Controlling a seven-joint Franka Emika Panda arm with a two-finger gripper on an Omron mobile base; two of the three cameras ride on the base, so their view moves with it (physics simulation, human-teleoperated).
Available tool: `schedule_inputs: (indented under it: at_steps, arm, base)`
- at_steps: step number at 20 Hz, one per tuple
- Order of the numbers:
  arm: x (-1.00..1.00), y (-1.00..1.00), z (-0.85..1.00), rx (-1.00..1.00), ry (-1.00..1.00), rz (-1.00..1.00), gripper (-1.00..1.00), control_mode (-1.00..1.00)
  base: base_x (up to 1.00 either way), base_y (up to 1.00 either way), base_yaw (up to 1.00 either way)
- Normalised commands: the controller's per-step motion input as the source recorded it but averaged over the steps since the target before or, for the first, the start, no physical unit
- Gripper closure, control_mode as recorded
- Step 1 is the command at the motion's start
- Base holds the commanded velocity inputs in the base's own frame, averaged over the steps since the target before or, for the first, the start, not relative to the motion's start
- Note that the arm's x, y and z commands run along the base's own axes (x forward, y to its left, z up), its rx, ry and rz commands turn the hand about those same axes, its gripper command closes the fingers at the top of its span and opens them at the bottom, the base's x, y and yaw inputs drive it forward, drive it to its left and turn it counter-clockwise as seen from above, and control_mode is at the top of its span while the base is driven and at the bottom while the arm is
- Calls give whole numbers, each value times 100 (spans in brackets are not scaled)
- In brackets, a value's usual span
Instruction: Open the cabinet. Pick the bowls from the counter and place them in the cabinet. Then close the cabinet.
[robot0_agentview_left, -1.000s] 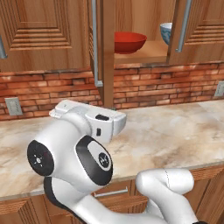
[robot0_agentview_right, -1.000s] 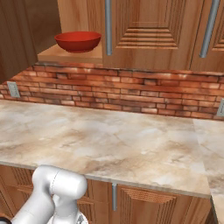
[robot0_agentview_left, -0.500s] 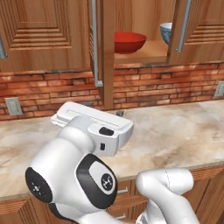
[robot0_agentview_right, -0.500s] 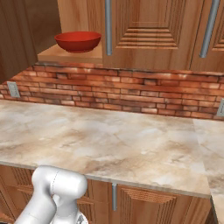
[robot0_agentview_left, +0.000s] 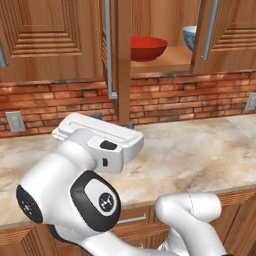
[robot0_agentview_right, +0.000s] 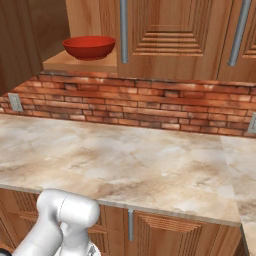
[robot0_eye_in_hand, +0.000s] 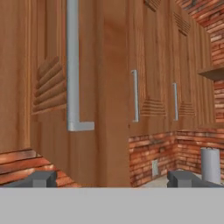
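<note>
We find the gripper (robot0_eye_in_hand: 112, 178) with its jaws spread wide and nothing between them; in the hand view the two dark finger tips (robot0_eye_in_hand: 39, 178) stand far apart at the bottom, facing the edge of an open cabinet door (robot0_eye_in_hand: 83, 87) and its long silver bar handle (robot0_eye_in_hand: 73, 65). From the left base view the hand (robot0_agentview_left: 97, 140) sits low over the counter (robot0_agentview_left: 200, 150), just below the lower end of that door, touching neither the door nor the handle as far as we can tell. The cabinet (robot0_agentview_left: 165, 30) stands open — the left door is swung outward, edge-on to the camera, and the right one (robot0_agentview_left: 225, 35) is closed. On the shelf inside rests the red bowl (robot0_agentview_left: 147, 48), upright, and to its right the pale bowl (robot0_agentview_left: 190, 37), partly hidden behind the right door's handle (robot0_agentview_left: 210, 27). The right base view shows the red bowl (robot0_agentview_right: 90, 46) on the shelf board (robot0_agentview_right: 82, 62), beside a closed door with a silver handle (robot0_agentview_right: 123, 30). The marbled counter (robot0_agentview_right: 125, 160) runs under a red brick backsplash (robot0_agentview_right: 150, 102) — a wall outlet (robot0_agentview_left: 16, 121) is set in the brick at the left. Wooden drawers (robot0_agentview_right: 165, 232) sit under the counter's front edge.
</note>
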Motion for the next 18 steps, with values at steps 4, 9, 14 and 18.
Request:
schedule_inputs:
  at_steps: [4, 9, 14, 18]
  arm:
    - [14, -14, 0, 0, 2, -4, -100, -100]
    - [28, -4, 0, -1, 2, -4, -100, -100]
    - [32, -3, 0, -3, 0, -3, -100, -100]
    - [26, -10, 0, -2, 0, -3, -100, -100]
  base:
    - [0, 0, 0]
    - [0, 0, 0]
    - [0, 0, 0]
    - [0, 0, 0]
